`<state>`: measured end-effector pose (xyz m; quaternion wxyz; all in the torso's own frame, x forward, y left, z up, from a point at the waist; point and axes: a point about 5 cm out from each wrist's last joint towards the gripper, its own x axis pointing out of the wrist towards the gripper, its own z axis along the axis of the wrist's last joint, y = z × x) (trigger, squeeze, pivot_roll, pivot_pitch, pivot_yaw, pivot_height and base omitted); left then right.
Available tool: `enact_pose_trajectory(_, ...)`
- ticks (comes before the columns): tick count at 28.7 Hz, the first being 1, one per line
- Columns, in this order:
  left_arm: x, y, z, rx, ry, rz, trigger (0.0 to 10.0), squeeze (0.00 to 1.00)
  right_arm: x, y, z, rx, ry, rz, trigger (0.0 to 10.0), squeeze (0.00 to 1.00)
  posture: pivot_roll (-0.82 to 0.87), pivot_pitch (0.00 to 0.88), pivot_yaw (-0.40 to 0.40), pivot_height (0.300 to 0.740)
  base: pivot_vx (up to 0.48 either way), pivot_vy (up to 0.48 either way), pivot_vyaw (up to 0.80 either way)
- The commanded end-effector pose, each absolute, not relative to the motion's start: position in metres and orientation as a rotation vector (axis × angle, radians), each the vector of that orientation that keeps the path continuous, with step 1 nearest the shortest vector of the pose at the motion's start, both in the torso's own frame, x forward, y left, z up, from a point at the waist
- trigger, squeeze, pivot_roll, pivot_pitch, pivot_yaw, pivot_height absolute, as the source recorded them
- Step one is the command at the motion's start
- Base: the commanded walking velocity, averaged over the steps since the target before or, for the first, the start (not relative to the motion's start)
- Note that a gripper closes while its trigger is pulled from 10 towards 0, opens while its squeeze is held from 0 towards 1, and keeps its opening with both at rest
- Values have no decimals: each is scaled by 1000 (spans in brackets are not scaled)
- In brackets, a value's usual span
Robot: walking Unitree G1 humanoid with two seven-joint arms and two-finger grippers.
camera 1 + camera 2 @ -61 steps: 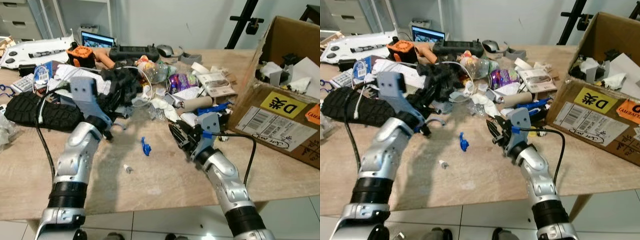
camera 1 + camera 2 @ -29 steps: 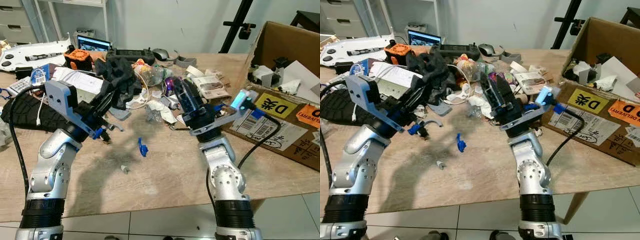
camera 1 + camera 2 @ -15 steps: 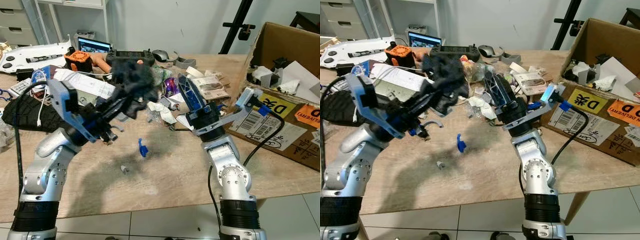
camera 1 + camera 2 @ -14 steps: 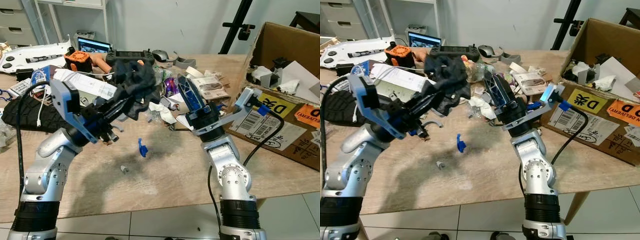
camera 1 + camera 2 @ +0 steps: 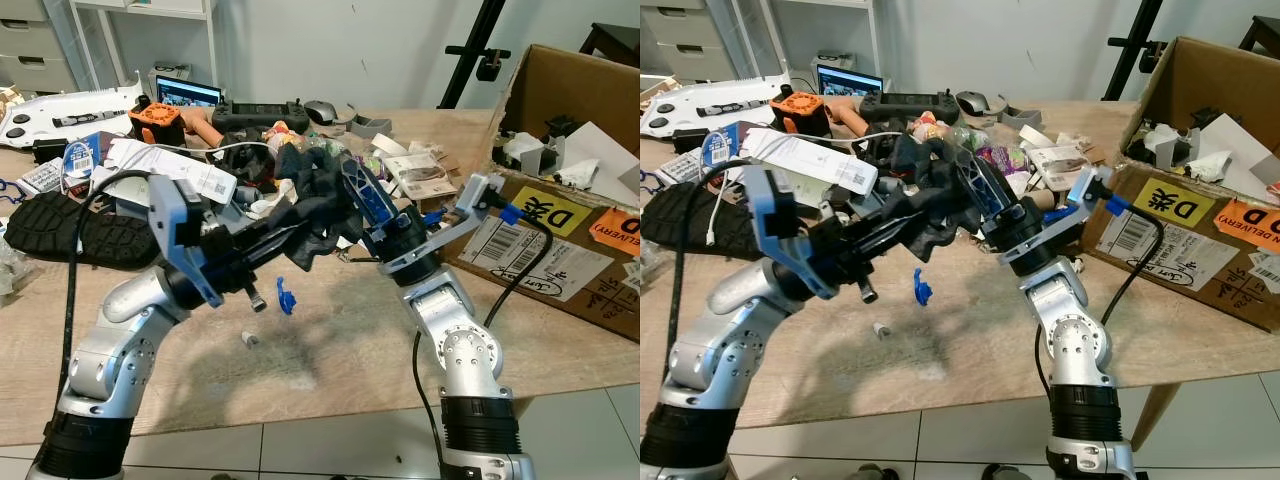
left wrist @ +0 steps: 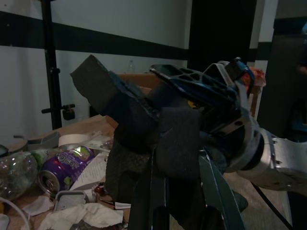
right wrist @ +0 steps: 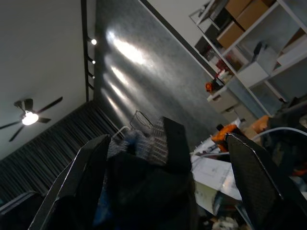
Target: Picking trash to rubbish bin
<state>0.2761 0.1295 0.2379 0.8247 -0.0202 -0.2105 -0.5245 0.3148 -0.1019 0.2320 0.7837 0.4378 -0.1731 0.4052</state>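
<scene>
Gripping one dark cloth [image 5: 305, 215] above the table [image 5: 330, 340], left tool [image 5: 300, 222] clenched, right tool [image 5: 345, 185] released.

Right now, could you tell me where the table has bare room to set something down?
The near table edge is mostly bare, apart from a blue scrap and a small white bit. Behind the black cloth and toward the cardboard box, clutter crowds it.

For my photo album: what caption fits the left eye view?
Left end effector lifts a dark rag toward the open right end effector above a cluttered table.
</scene>
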Motion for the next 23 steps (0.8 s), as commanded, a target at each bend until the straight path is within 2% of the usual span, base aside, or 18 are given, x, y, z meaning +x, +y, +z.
enact_pose_trajectory(1, 271, 118, 241, -45, -460, -1173, 0, 0, 317, -95, 226, 932, -310, 882, 10000, 0, 51, 132, -27, 740, 0, 0, 0)
enact_pose_trajectory(5, 271, 115, 244, -41, -472, -1180, 0, 0, 317, -92, 224, 918, -285, 894, 10000, 0, 48, 138, -25, 740, 0, 0, 0)
enact_pose_trajectory(6, 271, 115, 244, -39, -475, -1174, 0, 0, 317, -92, 224, 917, -283, 899, 4275, 0, 48, 138, -25, 740, 0, 0, 0)
enact_pose_trajectory(7, 272, 114, 245, -39, -476, -1174, 0, 0, 317, -92, 225, 918, -281, 900, 0, 0, 50, 141, -25, 740, 0, 0, 0)
enact_pose_trajectory(23, 273, 106, 246, -50, -477, -1168, 0, 0, 316, -89, 223, 951, -288, 898, 0, 0, 59, 170, -23, 740, 0, 0, 0)
